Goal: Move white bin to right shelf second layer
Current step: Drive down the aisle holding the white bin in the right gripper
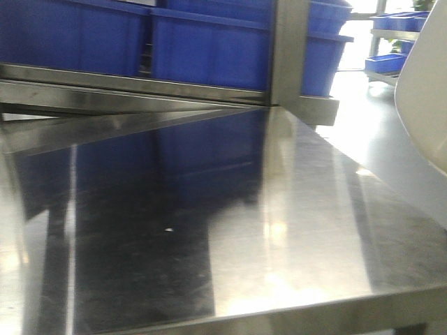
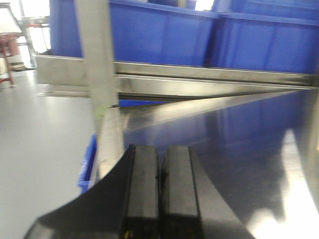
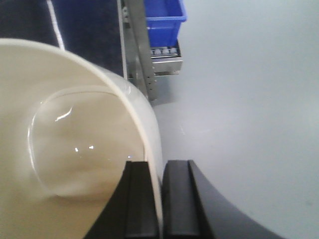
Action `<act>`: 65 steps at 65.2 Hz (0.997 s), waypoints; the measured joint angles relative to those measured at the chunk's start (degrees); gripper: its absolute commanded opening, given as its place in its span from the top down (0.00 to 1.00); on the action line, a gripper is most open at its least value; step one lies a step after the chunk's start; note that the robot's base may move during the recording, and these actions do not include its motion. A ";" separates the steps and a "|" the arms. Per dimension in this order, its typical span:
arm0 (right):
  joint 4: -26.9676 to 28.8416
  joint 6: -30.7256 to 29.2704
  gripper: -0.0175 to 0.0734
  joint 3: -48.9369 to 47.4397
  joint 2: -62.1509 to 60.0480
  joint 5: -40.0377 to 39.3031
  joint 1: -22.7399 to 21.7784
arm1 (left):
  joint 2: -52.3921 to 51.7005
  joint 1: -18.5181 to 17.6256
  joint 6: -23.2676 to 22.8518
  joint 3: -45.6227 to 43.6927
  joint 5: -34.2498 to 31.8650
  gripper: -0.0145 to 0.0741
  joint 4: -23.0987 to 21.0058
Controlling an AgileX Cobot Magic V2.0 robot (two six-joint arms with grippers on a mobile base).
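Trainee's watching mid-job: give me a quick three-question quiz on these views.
1. True or false: the left gripper has its fingers pressed together, empty.
2. The right gripper pinches: A) a blue plastic crate B) the glossy cream-white plastic bin by its wall C) a steel post.
3. Does that bin rest on the flat shiny steel tabletop?
Key: 1 true; 2 B; 3 no, it hangs beyond the right edge.

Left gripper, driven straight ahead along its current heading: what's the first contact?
Likely the horizontal steel shelf rail beyond the shiny steel tabletop, blue plastic crates just above it. The left gripper seems to pass right of the steel upright post; depth unclear.
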 measured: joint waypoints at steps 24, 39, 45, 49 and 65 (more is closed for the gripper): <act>0.00 0.00 0.73 0.00 0.00 0.00 0.00 | 0.00 0.00 0.00 0.00 0.00 0.74 0.00; 0.00 0.00 0.73 0.00 0.00 0.00 0.00 | 0.00 0.00 0.00 0.00 0.00 0.74 0.00; 0.00 0.00 0.73 0.00 0.00 0.00 0.00 | 0.00 0.00 0.00 0.00 0.00 0.74 0.00; 0.00 0.00 0.73 0.00 0.00 0.00 0.00 | 0.00 0.00 0.00 0.00 0.00 0.74 0.00; 0.00 0.00 0.73 0.00 0.00 0.00 0.00 | 0.00 0.00 0.00 0.00 0.00 0.74 0.00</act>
